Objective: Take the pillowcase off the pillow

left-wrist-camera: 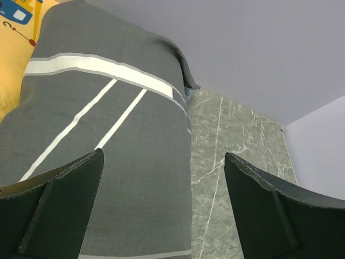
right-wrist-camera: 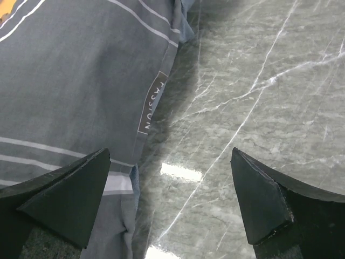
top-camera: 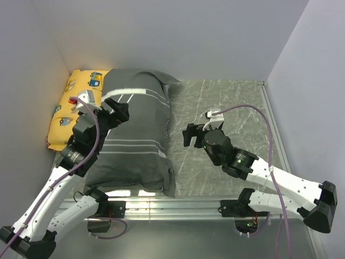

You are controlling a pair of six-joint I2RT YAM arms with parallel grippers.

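The pillowcase (top-camera: 135, 135) lies on the desk (top-camera: 232, 102), stuffed full, dark grey face up. My left hand (top-camera: 117, 110) hovers above the pillowcase's far half. My right hand (top-camera: 195, 134) hangs just beside its right edge, over bare desk. Both hands are released, jaws spread wide, grasping nothing.

Only the top view shows both arms and the full length of the pillowcase. The left wrist view best resolves the far-end pattern: one broad white band (left-wrist-camera: 102, 67) with two thin white stripes running from it toward the camera. Only the right wrist view shows a small sewn label (right-wrist-camera: 152, 102) at the pillowcase's right seam; I cannot read its lettering with certainty.

The pillow is hidden inside the pillowcase, and no view shows its surface for certain. The yellow cushion (top-camera: 67, 110), left of the pillowcase, is partly covered by my left arm and cut off in the left wrist view.

Count: one pillowcase, one yellow cushion, two hands.
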